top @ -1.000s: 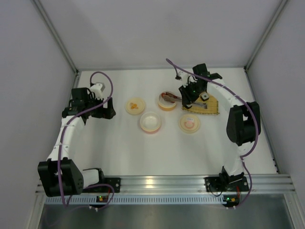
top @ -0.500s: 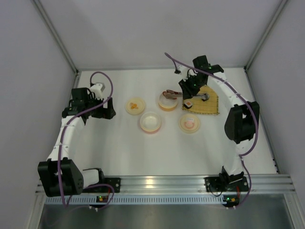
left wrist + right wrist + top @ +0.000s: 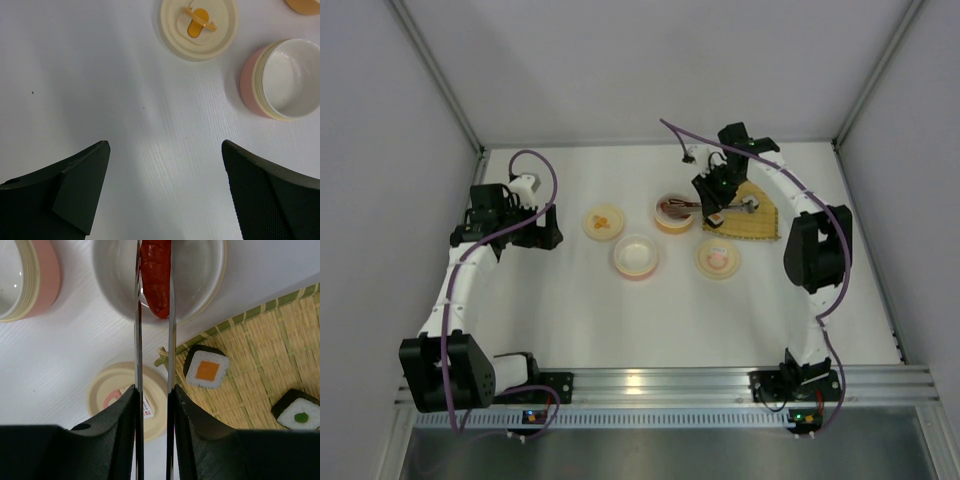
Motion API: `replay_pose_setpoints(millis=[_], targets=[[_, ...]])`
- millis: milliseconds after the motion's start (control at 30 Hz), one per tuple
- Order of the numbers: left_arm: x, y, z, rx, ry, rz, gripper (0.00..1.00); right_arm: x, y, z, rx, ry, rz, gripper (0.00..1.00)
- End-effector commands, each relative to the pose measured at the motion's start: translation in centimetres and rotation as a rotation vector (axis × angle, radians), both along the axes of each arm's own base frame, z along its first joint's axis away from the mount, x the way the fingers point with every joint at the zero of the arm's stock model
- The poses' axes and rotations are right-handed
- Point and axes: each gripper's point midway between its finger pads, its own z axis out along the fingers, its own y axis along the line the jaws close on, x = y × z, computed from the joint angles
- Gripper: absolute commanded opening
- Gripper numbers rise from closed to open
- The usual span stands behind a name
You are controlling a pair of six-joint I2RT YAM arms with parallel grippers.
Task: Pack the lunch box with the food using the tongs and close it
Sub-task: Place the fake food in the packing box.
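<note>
While the left gripper (image 3: 165, 165) hangs spread and idle beside a lid (image 3: 197, 27) and the pink bowl (image 3: 285, 80), the right gripper (image 3: 152, 395) is pressed shut on the tongs (image 3: 137, 340), which pinch the sausage (image 3: 156, 275) over the orange bowl (image 3: 210, 285). Let go off-centre, it could catch the rim and roll out. The right wrist view best shows that pinch, and sushi (image 3: 206, 369) on the mat (image 3: 260, 370); the top view shows both arms well apart.

Open table (image 3: 100, 75) before left hand (image 3: 165, 150); lid (image 3: 198, 25) and pink bowl (image 3: 280, 80) beyond.
</note>
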Motion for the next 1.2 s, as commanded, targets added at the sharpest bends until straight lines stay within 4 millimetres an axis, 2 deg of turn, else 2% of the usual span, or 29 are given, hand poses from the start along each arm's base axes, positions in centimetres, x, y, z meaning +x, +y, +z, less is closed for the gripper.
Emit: replay_pose_setpoints(millis=[0,100,233,333,700,867,1000,1167], targets=[[0.7,-0.1,1.3,-0.001,-0.047,-0.001,0.99,0.4,1.9,1.6,0.036,-0.034,0.042,0.0],[0.7,-0.1,1.3,0.0,-0.048,-0.003,0.98,0.5,2.2,1.6,0.036,-0.031,0.046,0.01],[0.8,0.0,1.2,0.0,-0.049,0.0,0.98,0.5,2.1,1.7,0.034,-0.034,0.045,0.18],[0.8,-0.1,1.3,-0.003,-0.049,-0.003,0.98,0.5,2.1,2.2,0.035,-0.046,0.044,0.23],[0.8,-0.2,2.0,-0.011,-0.058,-0.004,0.98,0.5,1.5,5.6,0.041,-0.116,0.029,0.32],[0.7,-0.1,2.3,-0.006,-0.064,-0.004,0.99,0.2,1.6,6.7,0.055,-0.126,0.026,0.39],[0.6,-0.2,2.3,-0.008,-0.063,-0.004,0.98,0.1,1.4,6.9,0.054,-0.127,0.022,0.43],[0.7,-0.2,2.4,-0.01,-0.065,-0.002,0.98,0.1,1.3,6.5,0.051,-0.117,0.018,0.4]])
